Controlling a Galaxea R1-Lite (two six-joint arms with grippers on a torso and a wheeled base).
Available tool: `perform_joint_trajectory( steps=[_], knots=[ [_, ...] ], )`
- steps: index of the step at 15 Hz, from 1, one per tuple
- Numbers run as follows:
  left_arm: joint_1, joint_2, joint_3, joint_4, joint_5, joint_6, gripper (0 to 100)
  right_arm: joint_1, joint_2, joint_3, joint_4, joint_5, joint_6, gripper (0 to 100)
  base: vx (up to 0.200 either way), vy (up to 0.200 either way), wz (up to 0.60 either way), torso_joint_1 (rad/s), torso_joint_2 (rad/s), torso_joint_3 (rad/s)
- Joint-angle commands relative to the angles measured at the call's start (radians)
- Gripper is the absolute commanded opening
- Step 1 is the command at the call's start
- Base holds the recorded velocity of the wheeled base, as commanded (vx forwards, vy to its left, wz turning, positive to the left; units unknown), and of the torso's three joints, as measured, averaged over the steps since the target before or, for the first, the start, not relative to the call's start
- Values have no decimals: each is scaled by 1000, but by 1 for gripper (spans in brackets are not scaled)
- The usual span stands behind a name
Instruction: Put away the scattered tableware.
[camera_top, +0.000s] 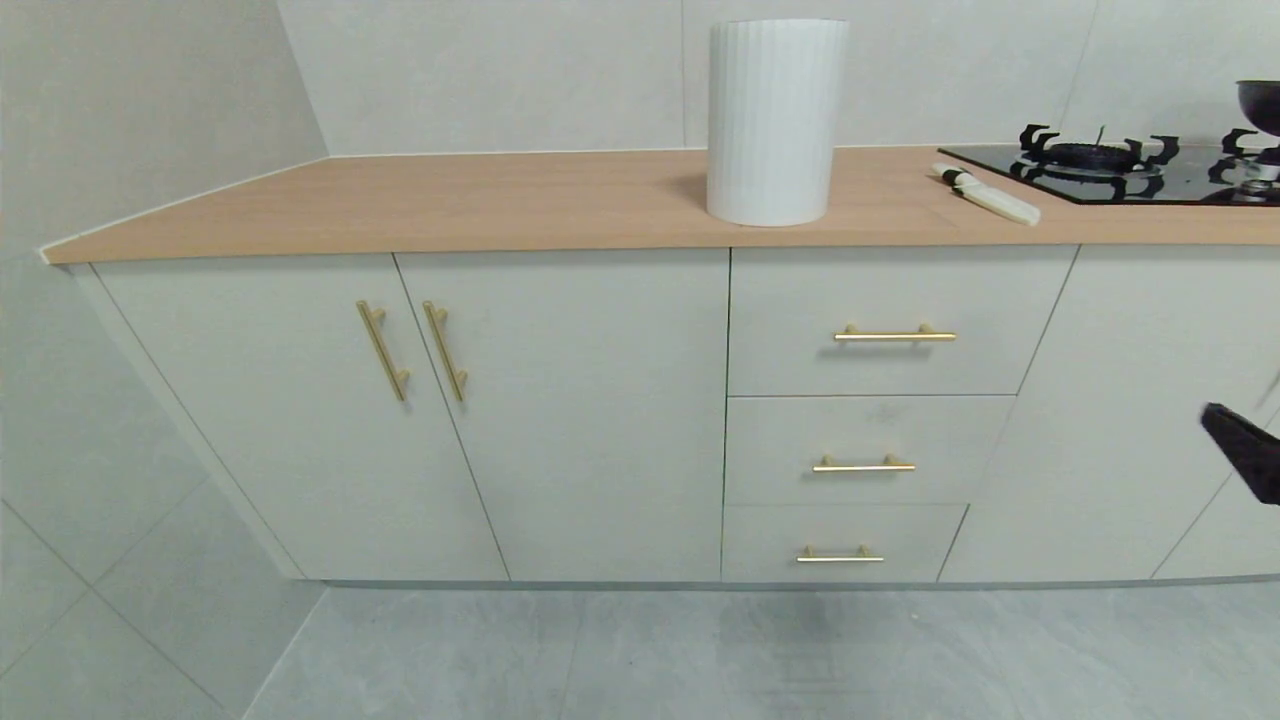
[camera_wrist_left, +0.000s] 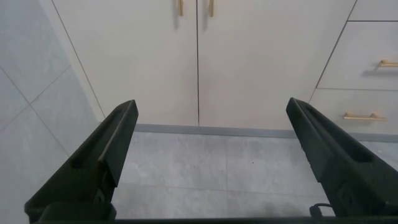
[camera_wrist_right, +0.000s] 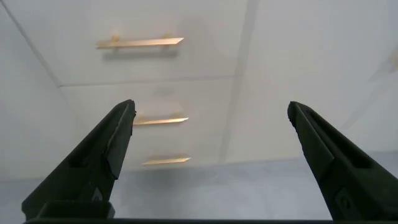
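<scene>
Wood-toned worktop (camera_top: 450, 205) is noted along a grey tiled wall, set above pale cabinet fronts. One white knife (camera_top: 985, 193) is recorded lying flat on this worktop, just beside the front left corner of the black glass hob (camera_top: 1190, 185), with its darker handle end turned towards the wall. A white ribbed cylinder (camera_top: 775, 120) is found standing upright on the same worktop, well apart from the knife and to its left. A dark pot (camera_top: 1262, 105) is partly seen over the hob at the far right edge.

Below the worktop, two cabinet doors (camera_top: 590, 420) with gold bar handles are observed shut. Three drawers (camera_top: 870, 430) stacked beside them are likewise shut, each with a gold handle.

The left gripper (camera_wrist_left: 211, 107) is held low over the grey floor tiles (camera_top: 700, 650), facing the pair of doors. Its fingers are spread wide and nothing is gripped. The right gripper (camera_wrist_right: 211, 107) is held facing the drawer stack. Its fingers are also parted wide and empty. Neither gripper is in contact with the knife or the cylinder.
</scene>
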Motion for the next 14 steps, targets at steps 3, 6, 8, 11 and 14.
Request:
perform_joint_trajectory(
  steps=[3,6,8,11,14],
  knots=[
    [0,0,0,-1,0,-1,100,-176,-536,84,346,-24,-74,100,0,0,0,0,0,0],
    [0,0,0,1,0,-1,100,-228,-748,82,488,-22,-76,100,0,0,0,0,0,0],
    [0,0,0,1,0,-1,100,-240,-855,87,527,-19,-89,100,0,0,0,0,0,0],
    [0,0,0,1,0,1,100,-281,-941,90,558,36,-106,100,0,0,0,0,0,0],
    [0,0,0,-1,0,-1,100,-285,-955,175,574,152,-31,100,0,0,0,0,0,0]
  ],
)
